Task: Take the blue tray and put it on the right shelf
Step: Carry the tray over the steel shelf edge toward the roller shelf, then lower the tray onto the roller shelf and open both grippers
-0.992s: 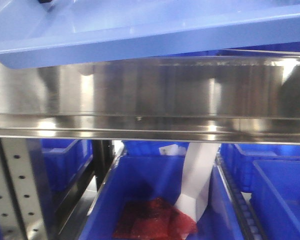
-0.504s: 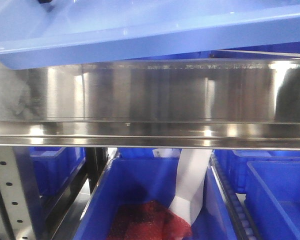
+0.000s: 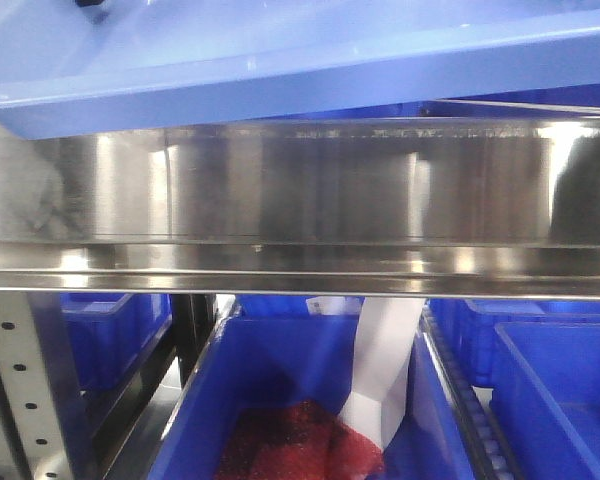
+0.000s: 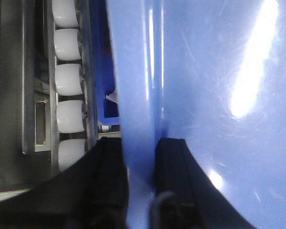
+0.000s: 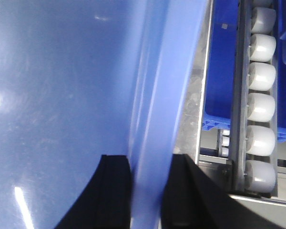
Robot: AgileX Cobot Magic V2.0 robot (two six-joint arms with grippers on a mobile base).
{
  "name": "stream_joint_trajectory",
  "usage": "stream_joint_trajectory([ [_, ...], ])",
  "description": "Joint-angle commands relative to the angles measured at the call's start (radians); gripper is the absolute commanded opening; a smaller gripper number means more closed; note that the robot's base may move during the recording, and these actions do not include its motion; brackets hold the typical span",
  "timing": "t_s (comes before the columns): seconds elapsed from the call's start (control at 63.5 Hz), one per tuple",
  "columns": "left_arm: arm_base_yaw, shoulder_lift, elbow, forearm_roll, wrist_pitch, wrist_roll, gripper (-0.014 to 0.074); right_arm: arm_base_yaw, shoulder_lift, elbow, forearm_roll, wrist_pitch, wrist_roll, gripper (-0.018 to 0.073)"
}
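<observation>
Rack bay, front view: right shelf [image 3: 300, 185] fills mid-frame, with its wide brushed-steel front rail running edge to edge. A grey perforated upright [image 3: 20, 390] stands under it on the left.

Blue tray [image 3: 280, 60] spans the top of the front view, glossy light blue, just above the rail. It is tilted, with the left end lower and the right end higher. Can't tell whether it touches the shelf deck.

Below the rail are deep darker-blue storage bins [image 3: 280, 370], side by side. The centre bin holds a white paper strip [image 3: 385, 365] leaning upright against its right wall, and red mesh [image 3: 300, 445] on its floor touching the strip's foot.

White roller track [image 4: 69, 81] runs just left of the tray edge in the left wrist view. A second track sits right of the tray edge in the right wrist view, with blue bin walls beside both.

Left gripper [image 4: 141, 148]: black fingers [image 4: 176, 176] on either side of the tray's rim wall, clamped on it.
Right gripper [image 5: 147, 162]: same, one finger inside the tray and one outside, pinching the rim.

Text: only a small white label [image 3: 325, 303] on the back bin, and its print is too blurred to read.
</observation>
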Motion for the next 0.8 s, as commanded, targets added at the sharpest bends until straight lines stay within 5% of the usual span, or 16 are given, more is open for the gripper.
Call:
stream_joint_trajectory([
  [0.0,-0.011,-0.029,-0.021,0.041,0.098,0.042,-0.0048,-0.003,-0.032,-0.032,-0.035,-0.068,-0.024,0.0057],
  [0.362,-0.011,-0.029,-0.021,0.041,0.092,0.042,-0.0048,-0.003,-0.032,-0.032,-0.035,-0.069,-0.024,0.0057],
  [0.536,-0.009,-0.029,-0.036,0.043,0.069,0.104,-0.0048,-0.003,-0.032,-0.050,0.009,-0.080,-0.024,0.0057],
  [0.788,0.058,0.036,-0.247,0.085,0.018,0.109,-0.0048,-0.010,0.023,-0.159,0.022,-0.127,-0.024,0.0057],
])
